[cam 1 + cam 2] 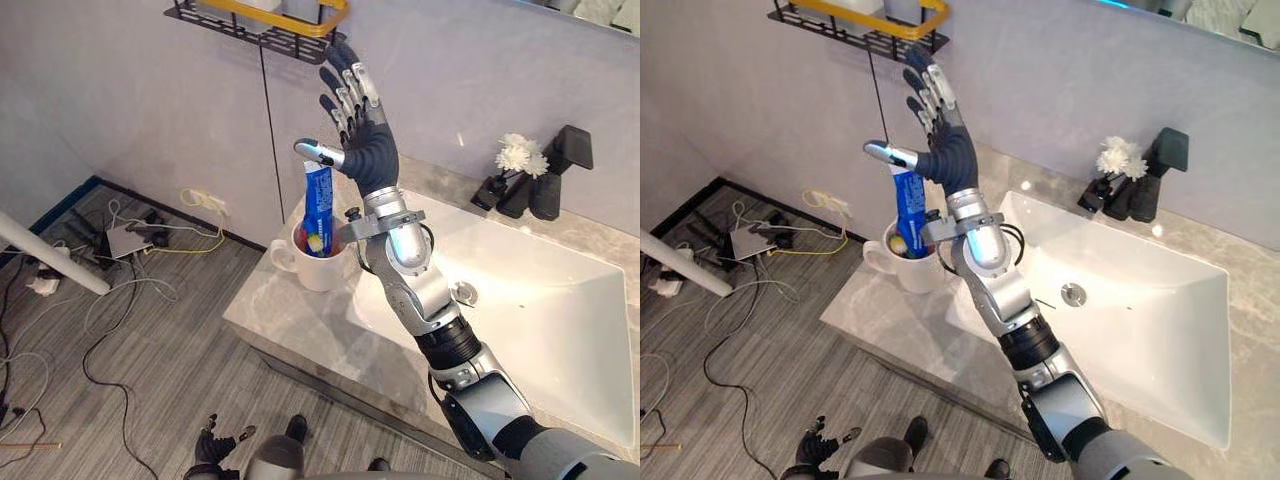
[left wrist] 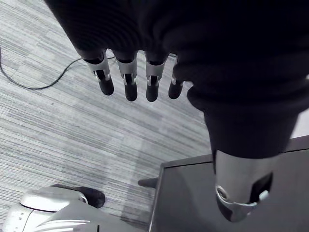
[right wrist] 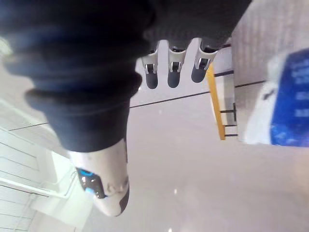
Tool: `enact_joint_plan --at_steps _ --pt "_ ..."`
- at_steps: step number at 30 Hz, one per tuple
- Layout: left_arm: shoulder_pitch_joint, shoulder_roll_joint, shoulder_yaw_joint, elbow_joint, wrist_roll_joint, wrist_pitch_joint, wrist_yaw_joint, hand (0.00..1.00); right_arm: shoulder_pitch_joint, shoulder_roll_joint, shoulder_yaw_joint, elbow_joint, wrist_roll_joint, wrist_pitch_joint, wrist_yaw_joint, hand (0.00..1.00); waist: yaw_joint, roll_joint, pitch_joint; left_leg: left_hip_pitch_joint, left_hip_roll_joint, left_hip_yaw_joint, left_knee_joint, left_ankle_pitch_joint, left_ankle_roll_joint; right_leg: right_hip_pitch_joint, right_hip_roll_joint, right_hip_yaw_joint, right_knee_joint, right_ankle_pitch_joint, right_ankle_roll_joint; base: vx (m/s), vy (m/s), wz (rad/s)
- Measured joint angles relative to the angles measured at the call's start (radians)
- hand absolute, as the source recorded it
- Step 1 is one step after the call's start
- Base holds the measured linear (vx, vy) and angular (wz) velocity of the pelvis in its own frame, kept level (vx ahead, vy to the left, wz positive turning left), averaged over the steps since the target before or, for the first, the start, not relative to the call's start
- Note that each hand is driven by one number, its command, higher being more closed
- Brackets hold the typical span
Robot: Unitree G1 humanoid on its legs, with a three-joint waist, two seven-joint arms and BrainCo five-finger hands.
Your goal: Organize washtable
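A blue toothpaste tube (image 1: 318, 205) stands upright in a white mug (image 1: 318, 265) on the left end of the grey marble countertop (image 1: 270, 310). My right hand (image 1: 368, 150) is raised just above and behind the mug, open, with its fingers straight and spread toward the wall. Its thumb (image 1: 318, 152) reaches over the tube's top end; whether it touches is unclear. In the right wrist view the tube (image 3: 289, 111) shows beside the straight fingers (image 3: 174, 75). My left hand (image 2: 128, 77) hangs open over the floor beside the cabinet.
A white sink (image 1: 540, 300) lies right of the mug, with a black faucet (image 1: 548, 180) and a white flower (image 1: 520, 155) behind it. A black wire shelf with a yellow rim (image 1: 265, 25) hangs on the wall above the hand. Cables lie on the floor (image 1: 130, 250).
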Motion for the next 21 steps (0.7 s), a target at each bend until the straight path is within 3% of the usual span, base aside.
enact_joint_plan --at_steps 6,11,17,21 --pt "0.001 0.007 0.001 0.014 0.0 0.007 -0.001 0.0 0.018 -0.028 -0.067 -0.132 0.033 -0.03 0.003 0.0 -0.034 -0.01 -0.007 0.003 0.001 0.008 -0.002 0.0 0.0 -0.003 0.0 0.016 0.0 0.0 0.0 -0.01 0.003 -0.04" --pt "0.002 -0.011 0.054 0.023 0.001 0.016 -0.003 0.0 0.063 -0.049 -0.212 -0.283 0.041 -0.06 0.003 0.0 -0.05 -0.017 -0.022 0.005 -0.003 0.019 -0.006 0.0 0.0 -0.013 -0.011 0.02 0.005 0.0 0.001 -0.01 0.015 -0.07" --pt "0.003 -0.024 0.088 0.043 0.001 0.016 -0.005 0.0 0.153 -0.133 -0.514 -0.442 0.048 -0.12 -0.006 0.0 -0.102 -0.015 -0.062 0.007 -0.011 0.024 -0.011 0.001 0.001 -0.019 -0.015 0.021 0.013 0.0 0.001 0.0 0.001 -0.01" --pt "0.004 -0.037 0.102 0.044 0.001 0.017 -0.009 0.0 0.231 -0.208 -0.816 -0.502 0.049 -0.178 -0.046 0.0 -0.133 0.0 -0.092 0.004 -0.013 0.033 -0.015 0.001 0.002 -0.036 -0.019 0.027 0.015 0.0 0.002 -0.03 0.004 -0.06"
